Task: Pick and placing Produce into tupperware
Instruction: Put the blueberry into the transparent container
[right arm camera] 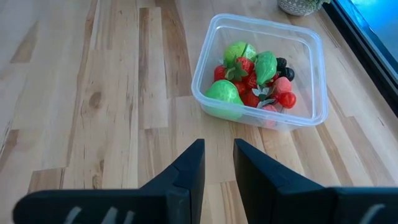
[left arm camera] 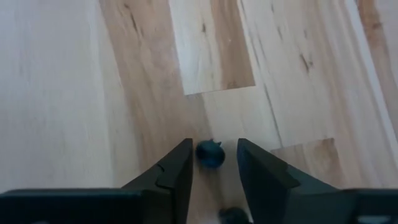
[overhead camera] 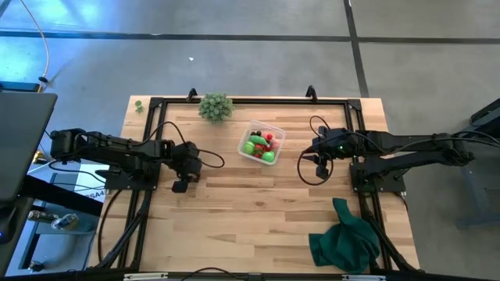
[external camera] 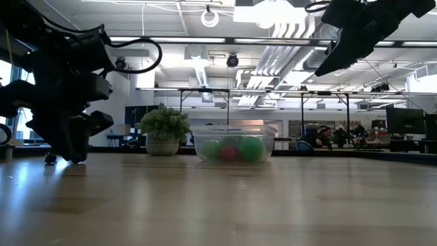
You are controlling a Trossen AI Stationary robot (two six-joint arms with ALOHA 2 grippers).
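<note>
The clear square tupperware stands at the far middle of the table. It holds green pieces, red strawberries and dark berries. My left gripper points down at the table, left of centre, and is open. Its fingers stand on either side of a small dark blue berry lying on the wood. A second dark berry lies closer in between the fingers. My right gripper hangs raised to the right of the tupperware, slightly open and empty.
A spiky pale-green ball in a pot stands near the far edge, left of the tupperware. A dark green cloth lies crumpled at the near right corner. A black frame runs along the table's far edge and sides.
</note>
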